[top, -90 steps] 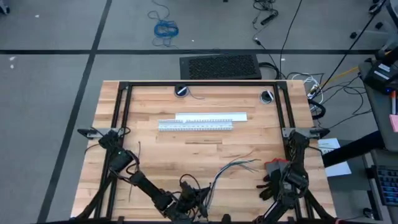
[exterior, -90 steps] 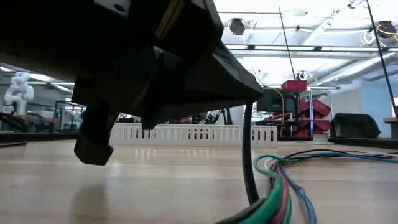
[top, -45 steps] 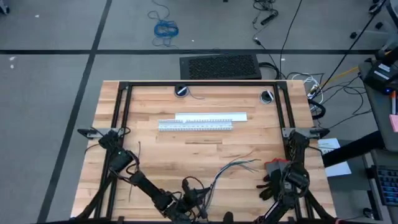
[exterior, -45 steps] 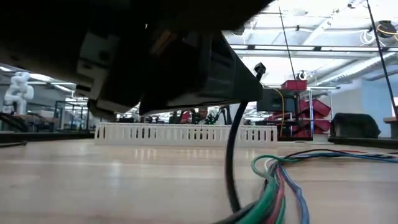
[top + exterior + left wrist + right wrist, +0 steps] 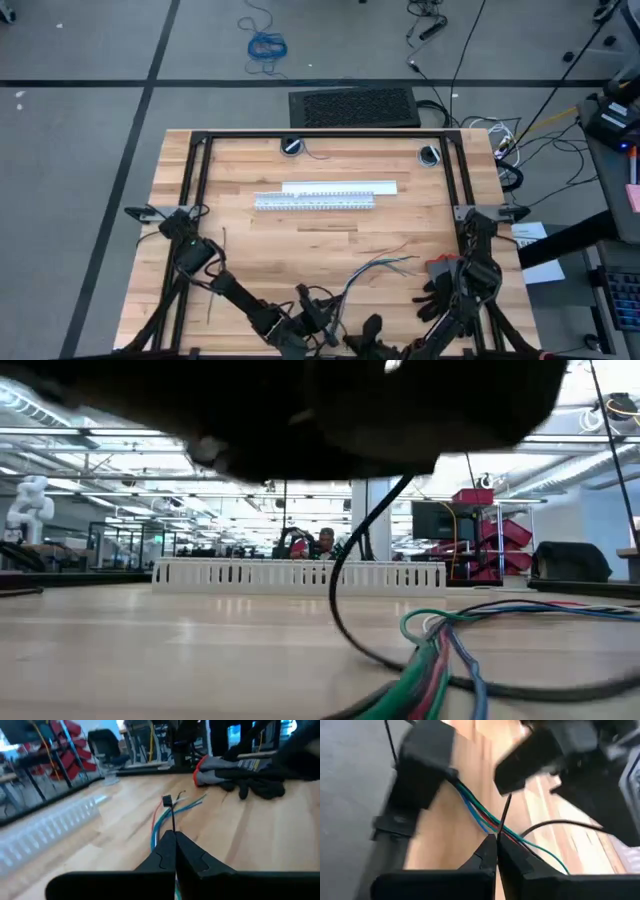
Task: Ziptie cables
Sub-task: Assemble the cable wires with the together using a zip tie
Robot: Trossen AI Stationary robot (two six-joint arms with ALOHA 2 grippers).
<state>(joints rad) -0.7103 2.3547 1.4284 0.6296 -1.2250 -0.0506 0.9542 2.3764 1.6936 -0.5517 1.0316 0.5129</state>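
From above, both arms reach to the near edge of the wooden table (image 5: pixel 300 240). The left gripper (image 5: pixel 318 333) sits at the near end of the cables (image 5: pixel 375 268), whose loose ends fan away from it toward the right arm's side. The right gripper (image 5: pixel 372 328) is just beside the left one, on the other side of the cables. A thin dark ziptie (image 5: pixel 224 243) lies well apart from both, out toward the left arm's base. Farther across the table lies a white slotted duct (image 5: pixel 315 201). A dark glove (image 5: pixel 438 288) rests by the right arm.

At table height, the coloured cables (image 5: pixel 440 650) curl on the wood below a dark arm, with a black ziptie looping under them.

The left wrist camera shows its fingers (image 5: pixel 187 857) pressed together on a ziptie (image 5: pixel 171 817) that stands straight out ahead of them, over the cables (image 5: pixel 165 820).

The right wrist camera shows its fingers (image 5: pixel 485 855) closed, pinching the same ziptie (image 5: pixel 504 815) just above the cables (image 5: pixel 480 812).
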